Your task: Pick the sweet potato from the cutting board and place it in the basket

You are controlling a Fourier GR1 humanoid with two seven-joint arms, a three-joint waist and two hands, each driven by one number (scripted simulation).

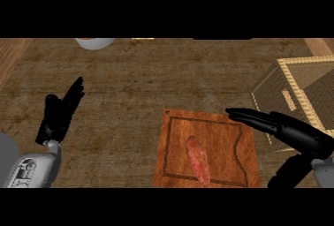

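A long reddish sweet potato (pixel 198 160) lies lengthwise on the wooden cutting board (pixel 229 132) at the lower middle of the head view. My right hand (pixel 287 129) hovers over the board's right edge, fingers straight and pointing left, thumb hanging down; it holds nothing and stays to the right of the sweet potato. The woven basket (pixel 303 90) stands at the right edge, just behind that hand. My left hand (pixel 60 112) rests open at the left, fingers up, away from the board.
A white round vessel (pixel 94 43) sits at the counter's far edge, upper left. The brown counter (pixel 143 84) stretches between the left hand and the board.
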